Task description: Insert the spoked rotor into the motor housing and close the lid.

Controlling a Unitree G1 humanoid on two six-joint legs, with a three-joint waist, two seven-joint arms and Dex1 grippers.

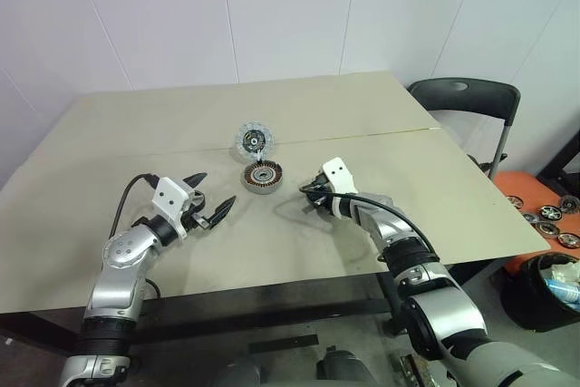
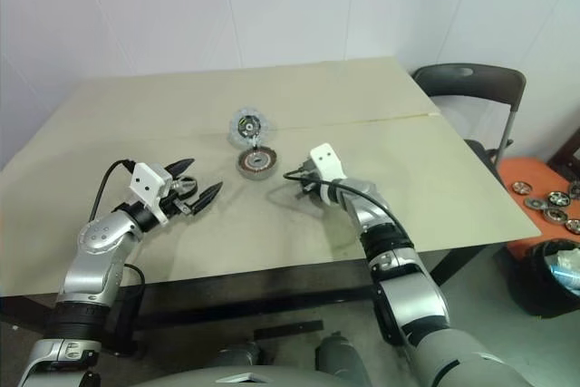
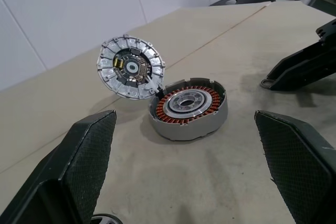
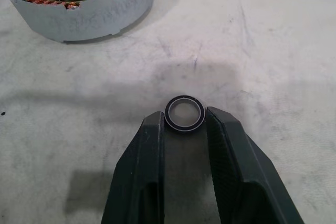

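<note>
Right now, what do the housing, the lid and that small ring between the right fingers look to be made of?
Housing: matte silver-grey metal wall, probably aluminium, around copper-coloured windings and a shiny steel-like centre.
Lid: dull grey ribbed metal rim, looks cast; dark centre with small parts.
Ring: mostly black band with a thin silver-grey line, perhaps a bearing; material uncertain.

Head stereo pair looks down over the table (image 1: 381, 106); both wrist views sit low and close, sharing the housing (image 3: 188, 107).
</note>
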